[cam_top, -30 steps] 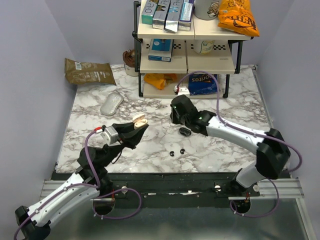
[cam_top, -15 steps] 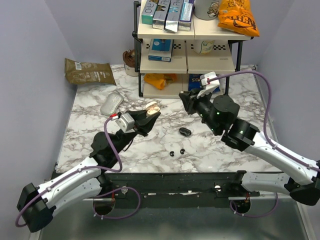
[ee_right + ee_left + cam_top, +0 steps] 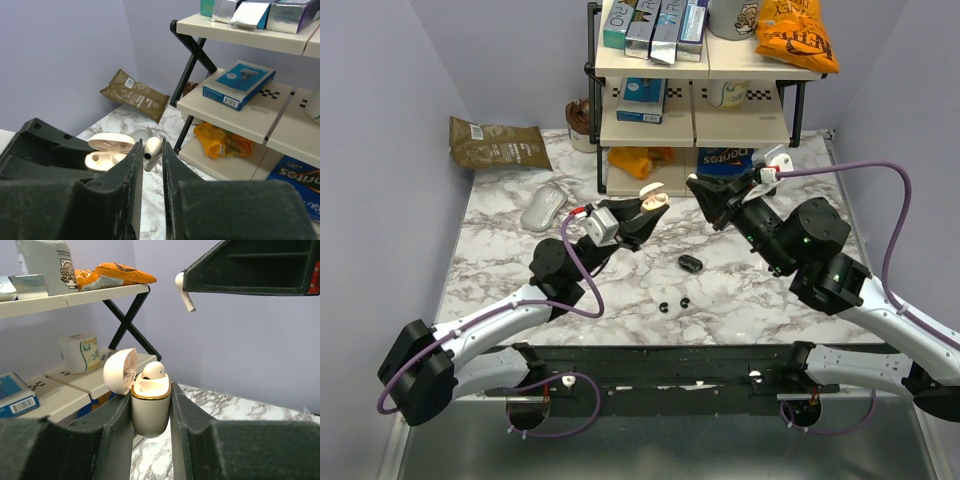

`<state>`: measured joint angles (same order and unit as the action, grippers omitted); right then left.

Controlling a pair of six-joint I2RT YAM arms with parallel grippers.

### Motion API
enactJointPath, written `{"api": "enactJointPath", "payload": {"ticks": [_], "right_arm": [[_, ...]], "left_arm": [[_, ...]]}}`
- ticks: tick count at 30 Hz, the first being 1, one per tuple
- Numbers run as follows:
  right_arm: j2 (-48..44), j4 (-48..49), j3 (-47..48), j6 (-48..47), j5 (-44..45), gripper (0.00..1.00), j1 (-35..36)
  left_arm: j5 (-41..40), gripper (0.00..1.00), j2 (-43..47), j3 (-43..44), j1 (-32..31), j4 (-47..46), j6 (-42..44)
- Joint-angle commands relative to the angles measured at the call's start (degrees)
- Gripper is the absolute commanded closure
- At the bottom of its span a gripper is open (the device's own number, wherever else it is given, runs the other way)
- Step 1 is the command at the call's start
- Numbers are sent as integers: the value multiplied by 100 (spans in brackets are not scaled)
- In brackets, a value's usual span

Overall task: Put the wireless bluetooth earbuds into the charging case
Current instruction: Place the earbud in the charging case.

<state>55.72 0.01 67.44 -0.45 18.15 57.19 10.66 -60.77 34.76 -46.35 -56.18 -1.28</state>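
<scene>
Gripping the upright open case [image 3: 150,415], left hand [image 3: 150,396] faces right hand [image 3: 151,146] pinching an earbud [image 3: 184,289] stem-down.

A black-framed rack [image 3: 740,125] stands at the back of the marble table [image 3: 790,290]. On its top shelf lie an orange chip bag [image 3: 796,35] and a row of boxes [image 3: 655,25]. The middle shelf holds a blue box [image 3: 642,100] and a white tub [image 3: 725,93]. At the bottom are an orange bag [image 3: 638,160] and a blue Doritos bag [image 3: 725,160]. Left of the rack lies a brown pouch [image 3: 498,142]. A grey oval thing [image 3: 543,208] lies to its front left. A black pod [image 3: 690,264] lies in front, well apart.
</scene>
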Motion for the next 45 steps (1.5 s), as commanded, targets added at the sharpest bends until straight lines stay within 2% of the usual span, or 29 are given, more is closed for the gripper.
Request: {"api": "enactJointPath", "payload": {"ticks": [1, 6, 13, 19, 27, 33, 38, 45], "right_arm": [[-79, 349, -125, -271, -312, 99, 73], [-132, 675, -397, -473, -356, 99, 108], [-79, 1193, -574, -746, -137, 99, 187], [-44, 1650, -697, -720, 83, 99, 205], [202, 1722, -583, -790, -224, 99, 222], [70, 1809, -864, -957, -743, 99, 231], [61, 1774, -934, -992, -734, 99, 231], [96, 1950, -1171, -949, -436, 99, 240]], "left_arm": [[393, 100, -356, 268, 47, -577, 5], [464, 100, -611, 495, 56, -596, -179], [560, 100, -883, 1216, 56, 589, -627], [552, 100, -963, 1340, 64, 819, -900], [639, 100, -919, 1086, 64, 574, -857], [745, 100, -831, 532, 64, -445, -418], [640, 100, -840, 566, 64, -437, -294], [560, 100, -875, 769, 64, -139, -566]]}}
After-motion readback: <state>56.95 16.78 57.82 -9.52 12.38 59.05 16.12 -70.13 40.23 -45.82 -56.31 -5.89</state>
